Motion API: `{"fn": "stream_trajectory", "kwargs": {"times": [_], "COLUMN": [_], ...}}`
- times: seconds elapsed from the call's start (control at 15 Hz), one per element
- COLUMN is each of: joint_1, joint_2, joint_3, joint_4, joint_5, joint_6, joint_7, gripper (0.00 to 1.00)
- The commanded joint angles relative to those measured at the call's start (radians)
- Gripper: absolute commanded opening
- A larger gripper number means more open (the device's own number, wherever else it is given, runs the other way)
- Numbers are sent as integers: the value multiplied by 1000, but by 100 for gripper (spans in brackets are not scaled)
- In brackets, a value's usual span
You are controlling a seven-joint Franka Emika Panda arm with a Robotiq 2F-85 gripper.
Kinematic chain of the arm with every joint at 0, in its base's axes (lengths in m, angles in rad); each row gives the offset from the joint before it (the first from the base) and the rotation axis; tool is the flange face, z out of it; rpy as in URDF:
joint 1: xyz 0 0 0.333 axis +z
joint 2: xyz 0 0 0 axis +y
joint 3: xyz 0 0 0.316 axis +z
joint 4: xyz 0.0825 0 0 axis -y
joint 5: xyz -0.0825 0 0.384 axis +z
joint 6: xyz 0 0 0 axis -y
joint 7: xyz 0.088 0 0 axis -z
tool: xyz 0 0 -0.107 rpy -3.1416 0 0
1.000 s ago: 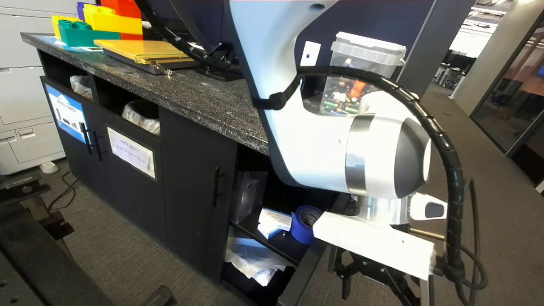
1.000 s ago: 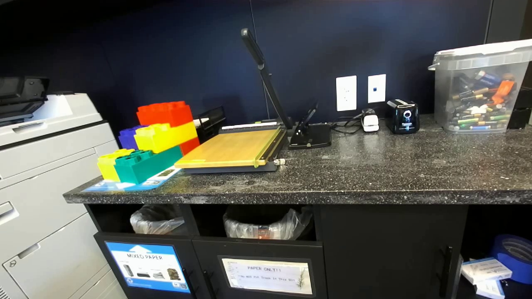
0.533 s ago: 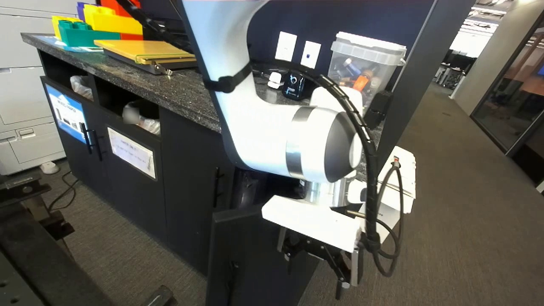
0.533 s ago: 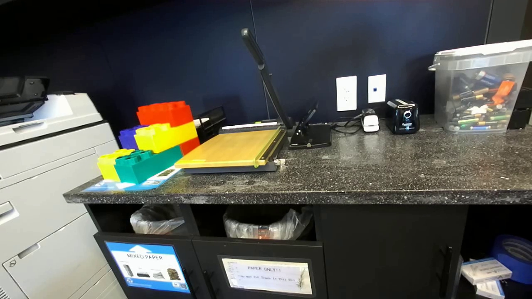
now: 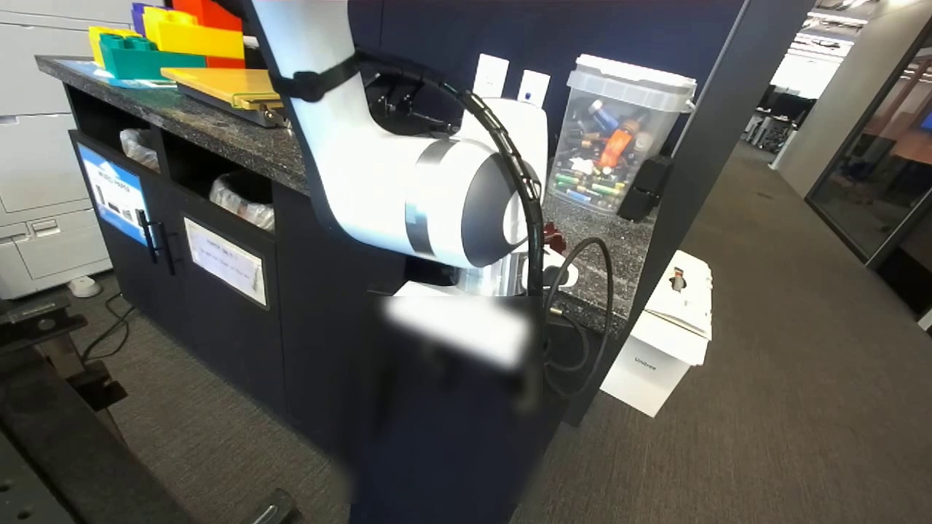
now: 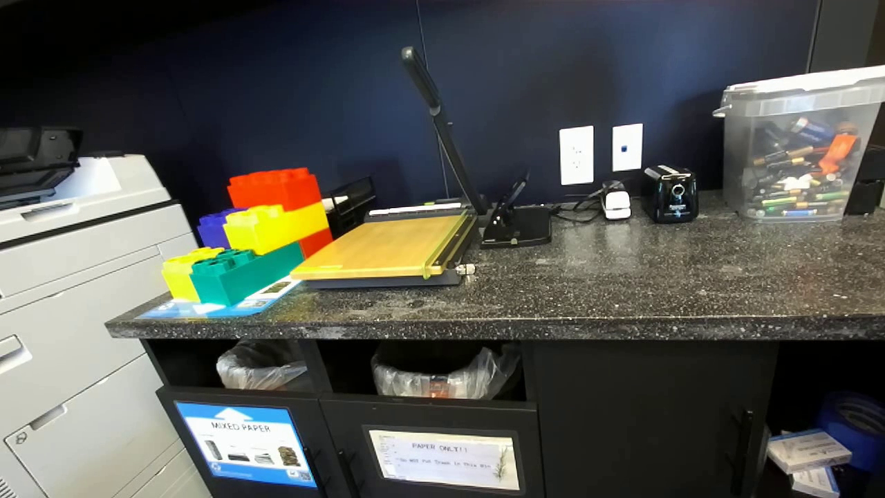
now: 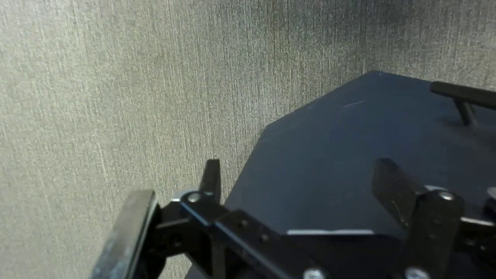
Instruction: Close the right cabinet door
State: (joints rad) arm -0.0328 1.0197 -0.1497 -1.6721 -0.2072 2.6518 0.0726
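Note:
The right cabinet door (image 5: 444,466) is a flat black panel below the countertop's right end in an exterior view. It hides most of the shelf opening there, and its lower part is cut off by the frame. The dark opening (image 6: 823,373) still shows in an exterior view. In the wrist view the door (image 7: 333,162) lies beneath the gripper, its bar handle (image 7: 465,95) at the right. My gripper (image 7: 300,166) is open with nothing between its fingers. In an exterior view the gripper (image 5: 453,407) is blurred in front of the door; contact cannot be told.
The stone countertop (image 6: 622,277) runs above the cabinets, with a clear bin (image 6: 795,152) and paper cutter (image 6: 387,245) on it. A neighbouring black door (image 6: 650,422) is shut. A white box (image 5: 652,356) stands on the carpet. Blue tape (image 6: 854,429) sits inside the opening.
The arm and gripper have moved left in an exterior view. The door has swung from wide open across the opening, hiding the shelf items there. The blue tape has darkened in shadow.

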Motion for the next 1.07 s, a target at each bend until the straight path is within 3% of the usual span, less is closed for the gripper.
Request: {"fn": "stream_trajectory", "kwargs": {"times": [0.0,0.33,0.67,0.8,0.93,1.0], "joint_1": [9,28,55,59,77,95], "joint_2": [-48,-28,-28,-29,-53,-98], "joint_3": [5,19,46,49,29,0], "joint_4": [-95,-136,-140,-149,-176,-224], "joint_5": [19,35,73,74,81,79], "joint_6": [159,442,584,597,535,447], "joint_7": [-7,-16,-34,-48,-47,-50], "gripper": [100,100,100,100,100,100]}}
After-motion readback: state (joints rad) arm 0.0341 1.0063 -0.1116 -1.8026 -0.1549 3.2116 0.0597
